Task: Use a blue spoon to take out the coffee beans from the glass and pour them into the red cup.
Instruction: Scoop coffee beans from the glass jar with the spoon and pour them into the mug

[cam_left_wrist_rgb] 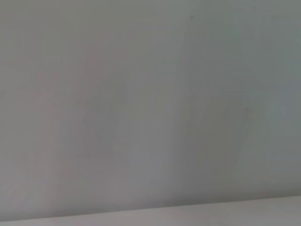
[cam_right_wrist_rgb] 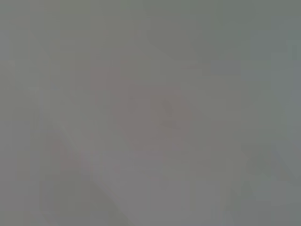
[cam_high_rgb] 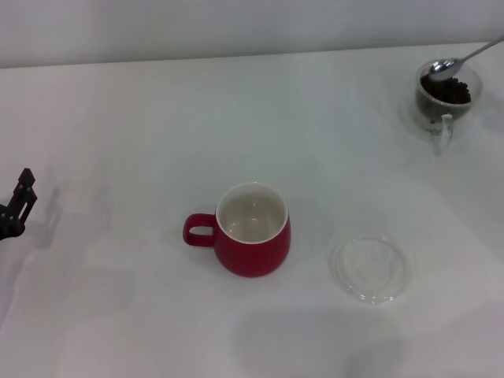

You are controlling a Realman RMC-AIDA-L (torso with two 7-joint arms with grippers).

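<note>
Here, blue spoon (cam_high_rgb: 449, 66) silver bowl over dark coffee beans (cam_high_rgb: 447, 90) in glass (cam_high_rgb: 446, 99), gripper states unclear.

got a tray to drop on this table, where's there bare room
Widest bare patch: between the left end effector and the red cup, running back to the wall. Also open between cup and glass. Tighter between the cup and clear dish, and around the glass with the blue spoon.
</note>
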